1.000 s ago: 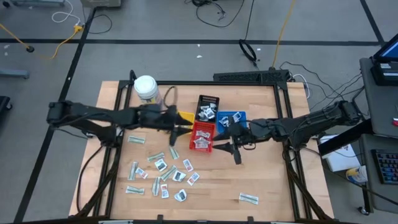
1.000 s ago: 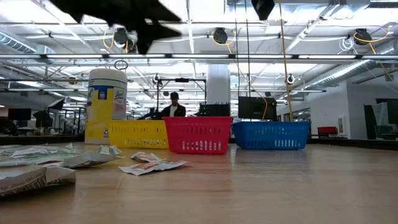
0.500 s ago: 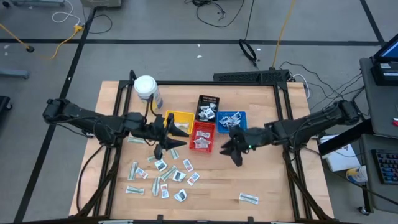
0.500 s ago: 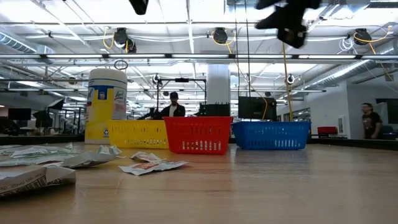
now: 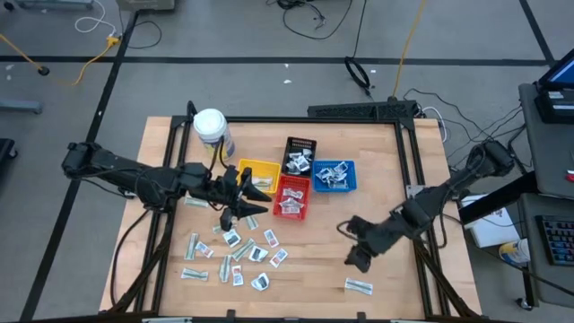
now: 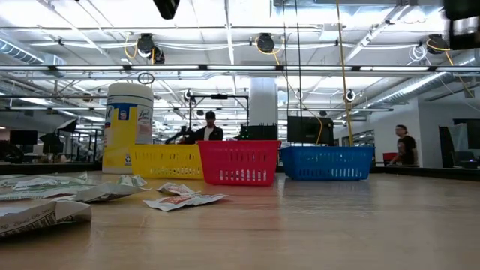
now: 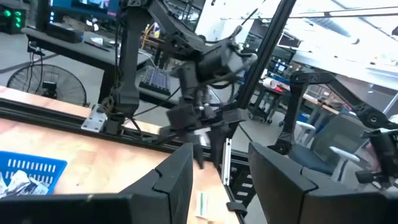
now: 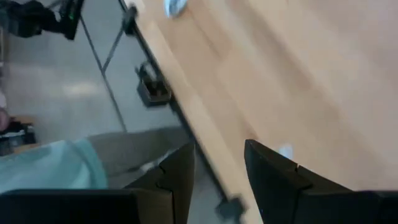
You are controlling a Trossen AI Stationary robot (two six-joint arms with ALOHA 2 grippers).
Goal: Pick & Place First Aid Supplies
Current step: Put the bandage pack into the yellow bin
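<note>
The left claw (image 5: 240,208) hangs open and empty above the desk (image 5: 386,161), just near of the yellow tray (image 5: 256,176). The right claw (image 5: 357,260) is open too, above the single packet (image 5: 359,286) near right. Most packets (image 5: 235,251) lie scattered near left.

Grey floor (image 5: 269,90) with dark tape lines around a wooden surface (image 5: 377,170) in a black frame. Cables (image 5: 309,16) loop on the floor, plus a yellow cord (image 5: 408,36). Low view: open hall, white ceiling with strip lights (image 6: 225,15), pipes, round fixtures (image 6: 264,43), a white pillar (image 6: 262,101), dark monitors (image 6: 311,129). Two people (image 6: 208,127) stand far back. Floor fan (image 7: 59,87) and office chair (image 7: 339,146) in left wrist view.
</note>
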